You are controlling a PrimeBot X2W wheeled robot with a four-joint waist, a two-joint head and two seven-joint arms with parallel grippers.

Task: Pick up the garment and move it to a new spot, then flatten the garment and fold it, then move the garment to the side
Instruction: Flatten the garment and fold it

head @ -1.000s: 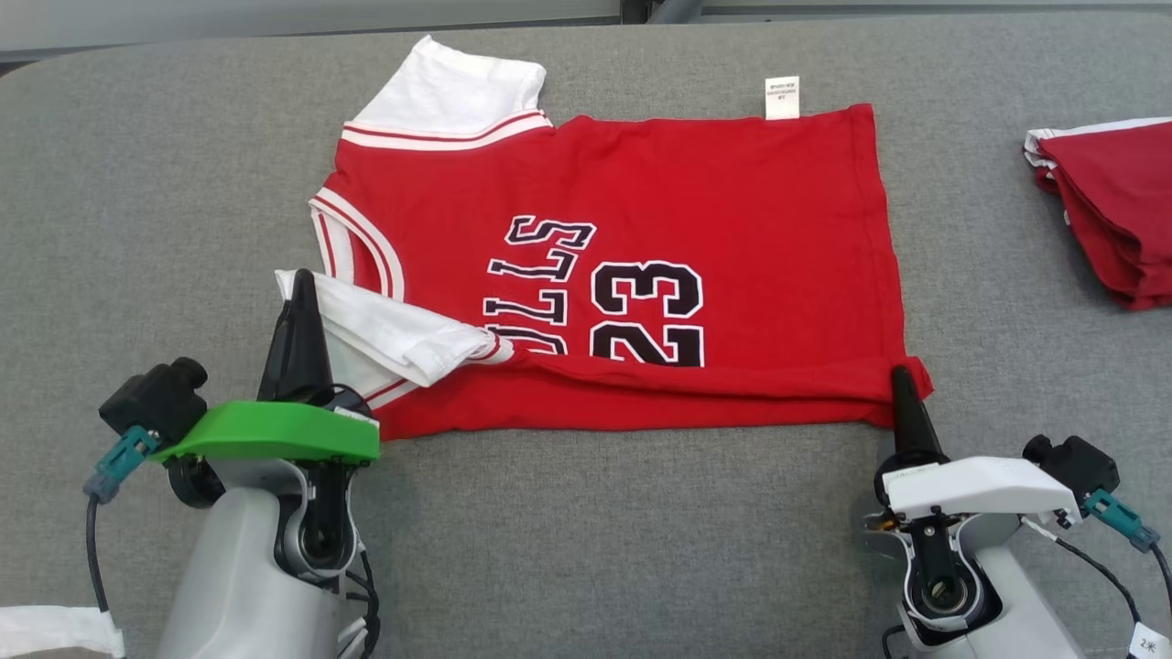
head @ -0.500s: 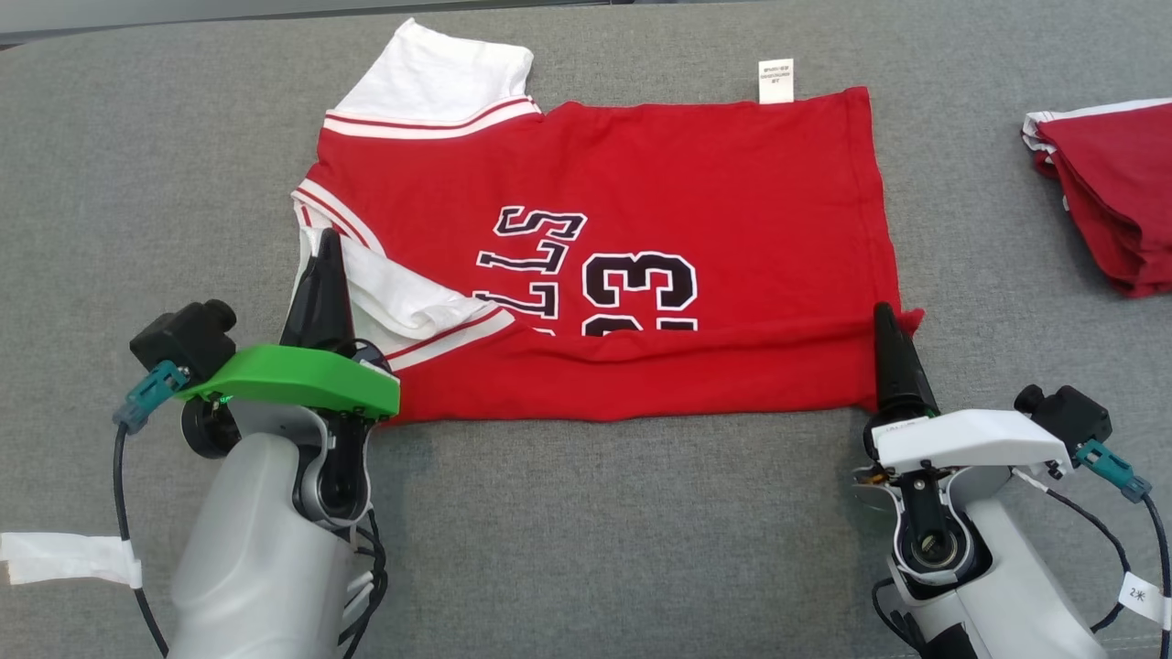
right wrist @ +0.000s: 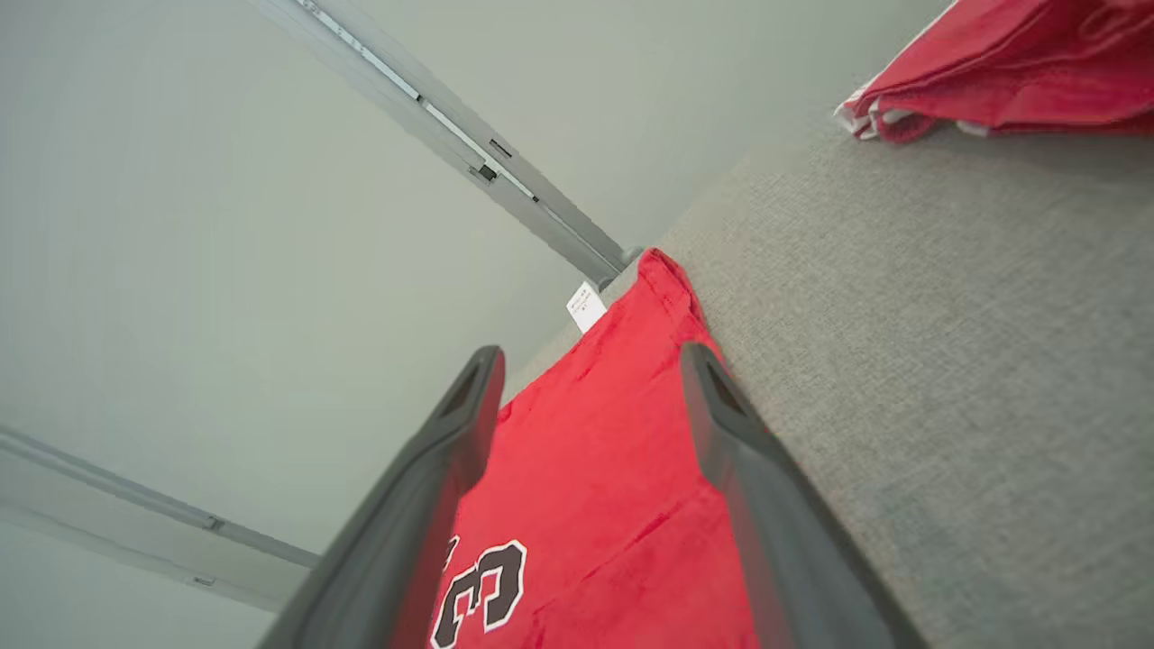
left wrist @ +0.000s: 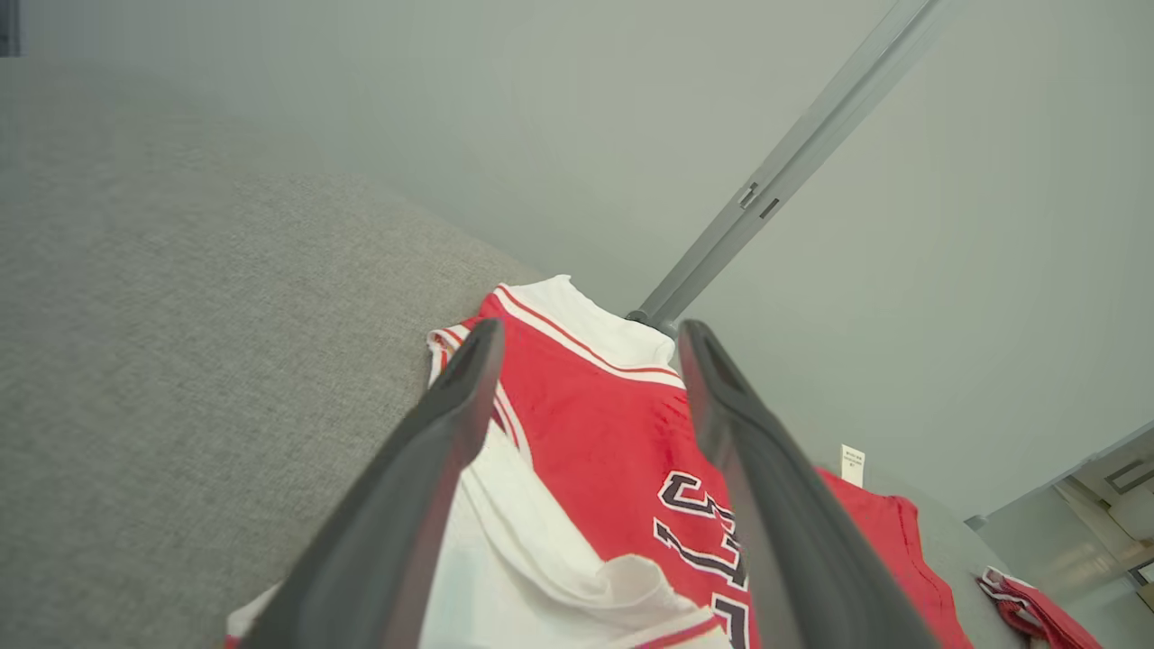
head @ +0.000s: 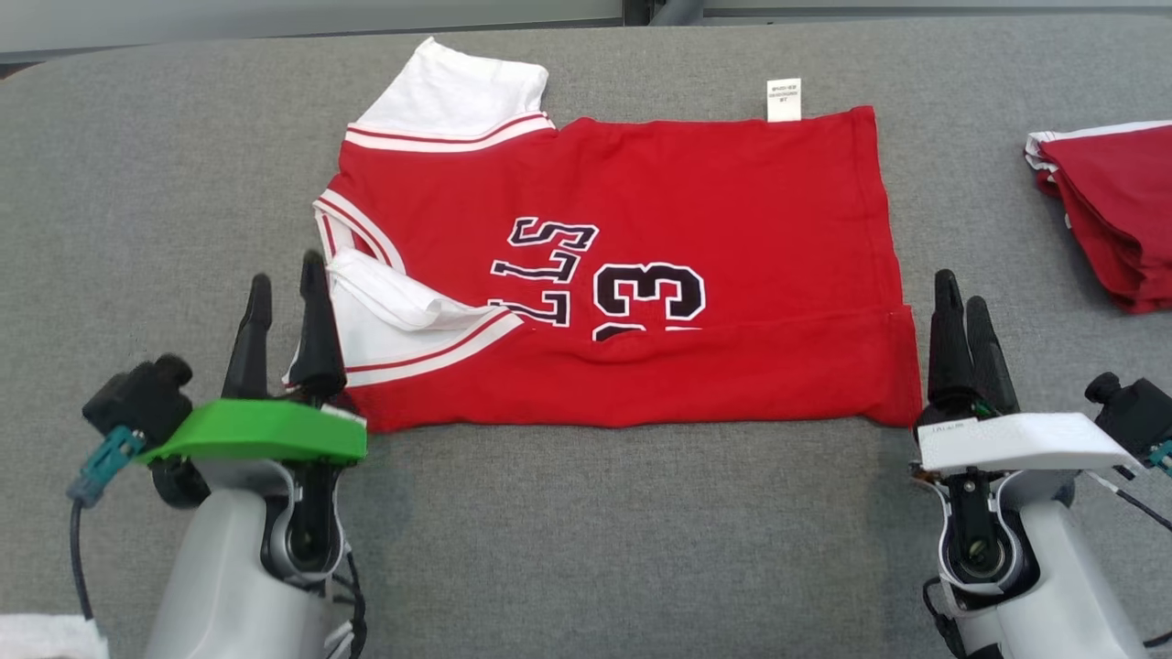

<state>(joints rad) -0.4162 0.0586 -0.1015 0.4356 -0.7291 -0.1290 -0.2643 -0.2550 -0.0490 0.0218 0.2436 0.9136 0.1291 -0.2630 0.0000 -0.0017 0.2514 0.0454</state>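
Looking at the jersey (head: 641,229) spread flat on the grey desk (head: 595,531), with its near edge folded up over the numbers. My left end effector (head: 287,275) and right end effector (head: 960,288) both sit wide open and empty beside its near corners. The fabric's thin and floppy I reckon, so I'd pinch both layers at the fold's corners.

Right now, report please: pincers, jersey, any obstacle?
Left pincer open, right pincer open, both empty. Jersey flat, near edge folded over. Other red garment apart, far right.
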